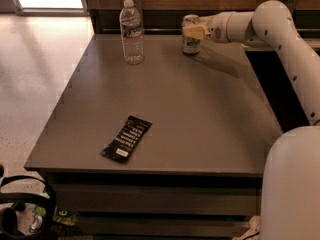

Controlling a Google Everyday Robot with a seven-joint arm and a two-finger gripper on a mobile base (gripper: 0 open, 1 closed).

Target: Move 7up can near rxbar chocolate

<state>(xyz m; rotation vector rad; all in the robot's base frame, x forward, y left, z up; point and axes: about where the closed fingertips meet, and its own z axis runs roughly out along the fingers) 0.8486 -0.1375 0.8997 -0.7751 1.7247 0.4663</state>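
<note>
The 7up can (190,45) is a small silvery can with green markings, upright at the far edge of the grey table (200,114). My gripper (192,31) reaches in from the right and sits at the can's upper part, its pale yellow tip overlapping the can. The rxbar chocolate (127,138), a flat black wrapper with white text, lies near the table's front left, far from the can.
A clear plastic water bottle (131,32) stands at the far left of the table, left of the can. A dark wall panel runs behind the table. My white arm (280,39) spans the right side. A black bag (20,209) lies on the floor at front left.
</note>
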